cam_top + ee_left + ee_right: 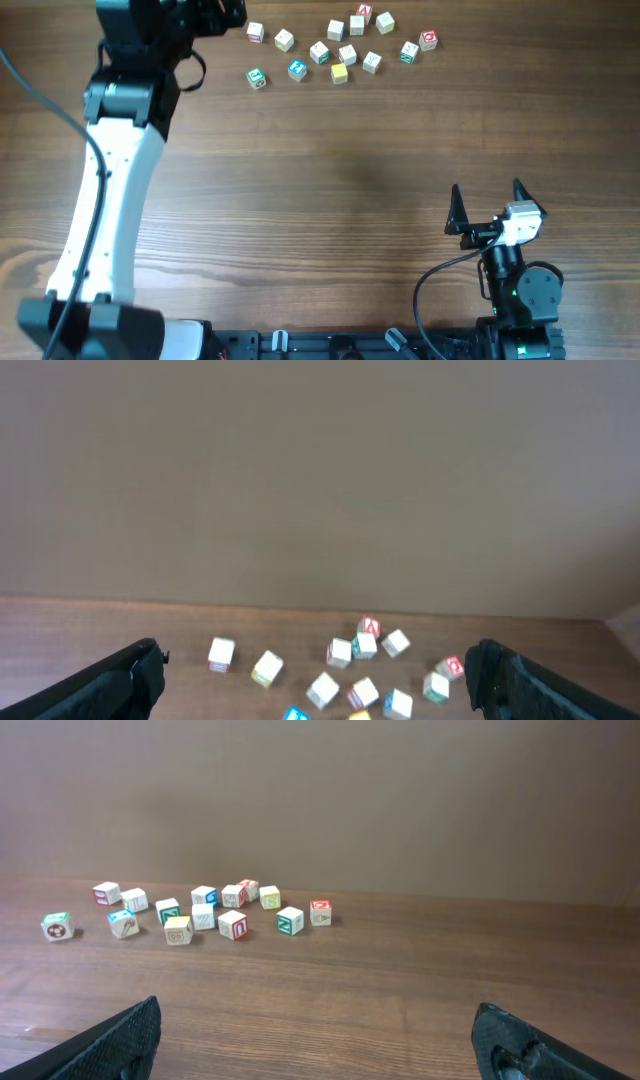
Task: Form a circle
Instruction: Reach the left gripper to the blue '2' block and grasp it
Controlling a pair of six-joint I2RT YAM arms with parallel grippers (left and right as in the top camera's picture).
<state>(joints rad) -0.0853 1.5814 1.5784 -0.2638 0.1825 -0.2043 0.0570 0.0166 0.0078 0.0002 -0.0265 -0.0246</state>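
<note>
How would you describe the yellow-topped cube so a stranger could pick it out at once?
Find the scatter of small cubes at the far edge of the wooden table. Along its near side, right of a blue-topped cube, lies the yellow-topped cube, its solid yellow top unlike its pale neighbours.

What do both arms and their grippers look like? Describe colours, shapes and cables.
The left arm has a long white link between black joints, with a black cable along it. The right arm is mostly black, with a white block behind the right gripper and a looped cable beside it. The left gripper is black too, tapering to points.
</note>
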